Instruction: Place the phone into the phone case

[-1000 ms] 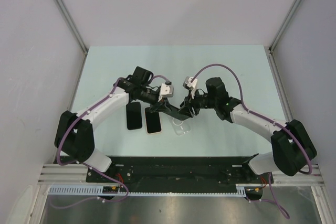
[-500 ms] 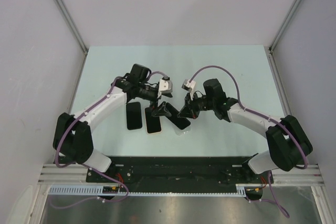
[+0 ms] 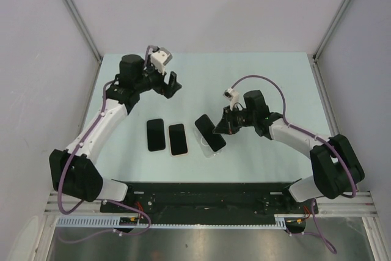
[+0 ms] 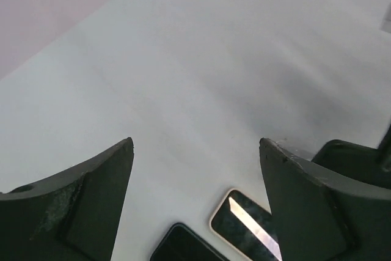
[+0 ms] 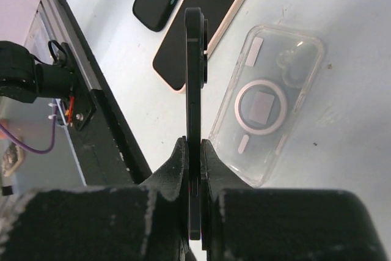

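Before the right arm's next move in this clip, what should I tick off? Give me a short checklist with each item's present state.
1. Right end effector shut on the phone: ok, gripped by its thin edge.
2. Left end effector open and away from the case: ok.
3. Case lying flat with nothing in it: ok.
4. Phone laid parallel to the case: not ok, it is held on edge.
5. Case open side up: cannot tell, it is transparent.
6. Two other phones apart from the case: ok.
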`<action>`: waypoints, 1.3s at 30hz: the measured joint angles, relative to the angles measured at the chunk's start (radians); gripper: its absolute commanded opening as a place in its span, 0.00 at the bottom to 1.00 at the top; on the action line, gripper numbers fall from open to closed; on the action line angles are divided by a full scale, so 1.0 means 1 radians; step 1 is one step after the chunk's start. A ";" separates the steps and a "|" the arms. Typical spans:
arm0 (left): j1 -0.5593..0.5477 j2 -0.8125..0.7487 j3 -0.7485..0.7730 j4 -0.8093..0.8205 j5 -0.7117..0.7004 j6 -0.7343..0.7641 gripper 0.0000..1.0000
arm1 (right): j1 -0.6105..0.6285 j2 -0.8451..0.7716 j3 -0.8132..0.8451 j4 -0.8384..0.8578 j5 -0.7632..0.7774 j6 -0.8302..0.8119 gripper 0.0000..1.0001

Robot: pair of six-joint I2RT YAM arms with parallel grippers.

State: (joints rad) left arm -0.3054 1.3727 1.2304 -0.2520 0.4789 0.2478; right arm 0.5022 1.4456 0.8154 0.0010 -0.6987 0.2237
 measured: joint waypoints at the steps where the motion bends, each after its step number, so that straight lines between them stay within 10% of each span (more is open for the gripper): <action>1: 0.019 0.007 0.000 0.000 -0.021 -0.032 0.51 | 0.000 0.000 0.000 -0.004 0.003 0.017 0.00; 6: 0.034 0.037 -0.011 -0.015 -0.069 -0.187 0.00 | -0.016 0.045 0.000 -0.025 0.011 0.100 0.00; 21: -0.190 0.201 -0.231 -0.064 -0.214 -0.534 0.00 | -0.046 0.248 0.011 0.014 -0.024 0.247 0.00; 39: -0.213 0.293 -0.277 -0.010 -0.275 -0.649 0.00 | -0.047 0.311 0.014 0.139 -0.020 0.299 0.00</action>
State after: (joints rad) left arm -0.5182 1.6657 0.9539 -0.2623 0.2035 -0.4007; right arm 0.4549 1.7561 0.8299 0.1402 -0.7189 0.5224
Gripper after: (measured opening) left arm 0.003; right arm 0.040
